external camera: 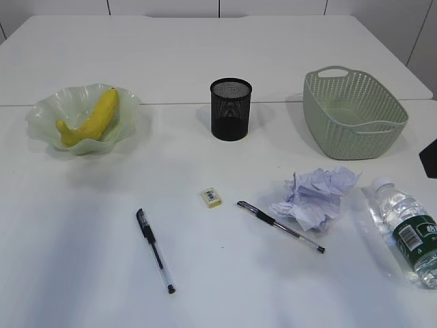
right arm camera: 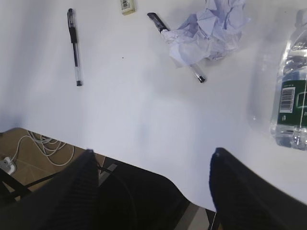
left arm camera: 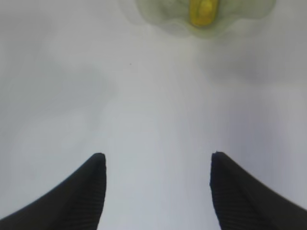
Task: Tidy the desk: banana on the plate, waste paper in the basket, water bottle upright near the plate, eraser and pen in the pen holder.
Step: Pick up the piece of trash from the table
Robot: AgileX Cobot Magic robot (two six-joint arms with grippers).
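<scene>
The banana (external camera: 95,117) lies on the green wavy plate (external camera: 42,113) at the far left. The black mesh pen holder (external camera: 231,109) stands at centre. The yellow eraser (external camera: 212,197), two pens (external camera: 156,251) (external camera: 280,227), the crumpled paper (external camera: 314,198) and the water bottle (external camera: 410,232), lying on its side, are on the near table. My left gripper (left arm camera: 157,158) is open and empty over bare table, with the banana (left arm camera: 202,12) ahead. My right gripper (right arm camera: 152,153) is open and empty above the table's front edge, well short of the paper (right arm camera: 206,31) and bottle (right arm camera: 292,91).
The green woven basket (external camera: 355,126) stands at the back right. A dark part of the right arm (external camera: 429,158) shows at the right edge. In the right wrist view, a dark frame and cables (right arm camera: 38,146) lie below the table's front edge.
</scene>
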